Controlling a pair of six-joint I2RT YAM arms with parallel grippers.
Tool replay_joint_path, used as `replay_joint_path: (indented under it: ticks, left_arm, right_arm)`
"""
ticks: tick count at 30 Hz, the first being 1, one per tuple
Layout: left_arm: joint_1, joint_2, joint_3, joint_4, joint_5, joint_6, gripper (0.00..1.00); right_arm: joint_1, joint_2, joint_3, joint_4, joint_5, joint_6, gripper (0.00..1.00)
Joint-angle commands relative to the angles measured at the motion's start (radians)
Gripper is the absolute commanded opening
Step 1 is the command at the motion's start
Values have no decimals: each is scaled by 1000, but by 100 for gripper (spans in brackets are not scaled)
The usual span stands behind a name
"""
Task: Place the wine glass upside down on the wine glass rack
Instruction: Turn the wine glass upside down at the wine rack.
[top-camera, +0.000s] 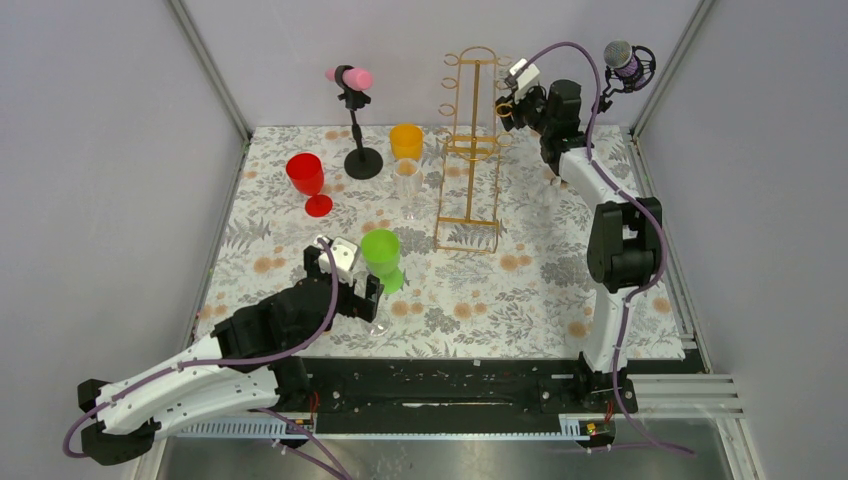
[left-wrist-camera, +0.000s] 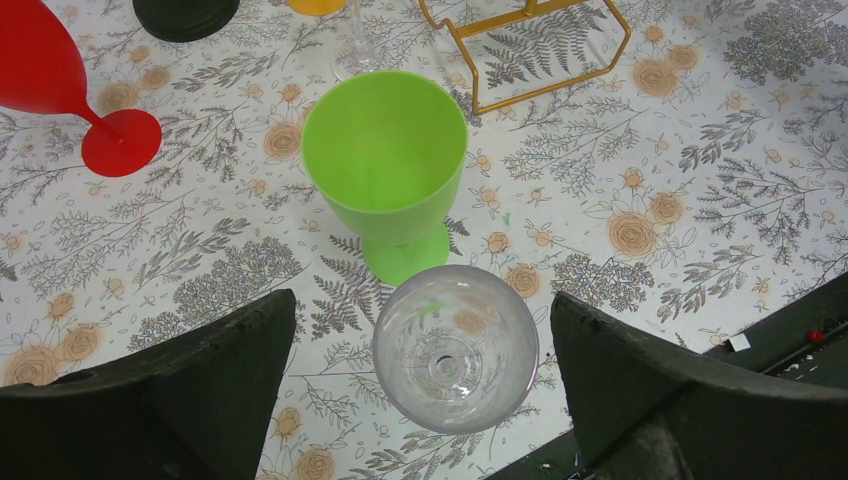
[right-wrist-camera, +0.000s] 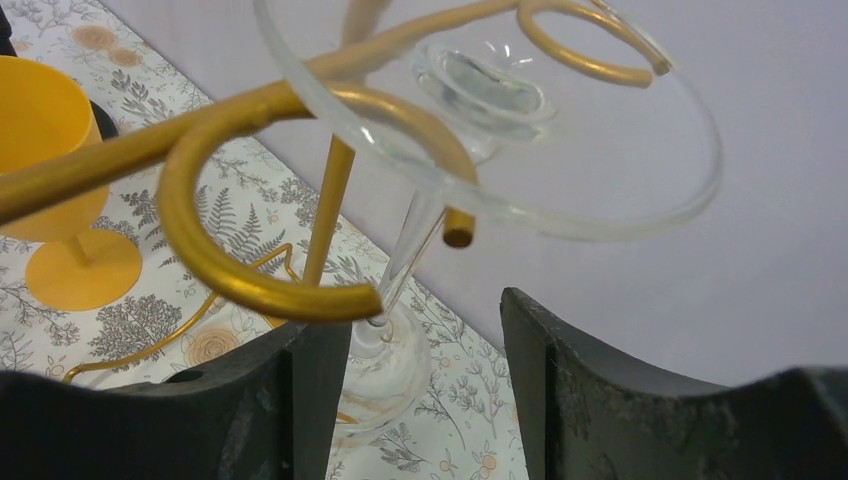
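Note:
The gold wire wine glass rack (top-camera: 470, 150) stands at the back middle of the flowered mat. In the right wrist view a clear wine glass hangs upside down: its foot (right-wrist-camera: 560, 150) rests on a gold ring hook (right-wrist-camera: 230, 270), with the stem and bowl (right-wrist-camera: 395, 365) below. My right gripper (right-wrist-camera: 418, 330) is open around the bowl; the left finger (right-wrist-camera: 300, 400) is close beside it and the right finger stands apart. My left gripper (left-wrist-camera: 422, 305) is wide open around a second clear wine glass (left-wrist-camera: 455, 345), which stands upright without touching either finger.
A green goblet (left-wrist-camera: 385, 150) stands just beyond the left gripper's glass. A red goblet (top-camera: 308, 180), an orange goblet (top-camera: 406, 140) and another clear glass (top-camera: 408, 185) stand further back. A black stand with a pink top (top-camera: 352, 80) is left of the rack.

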Motion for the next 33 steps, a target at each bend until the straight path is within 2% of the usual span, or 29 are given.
replay_joint_path:
  ticks: [1,22,33]
  left_arm:
    - [5,-10,42,37,15,12,99]
    - [4,-11,40,40,15,14,99]
    - [5,-16,41,42,17,15,99]
  right_arm:
    - [-1,-75,-25,62,7,15,64]
    - [-42,-183,-241,267,-24,164,64]
    - [-44,-305,-430,410,38,265,63]
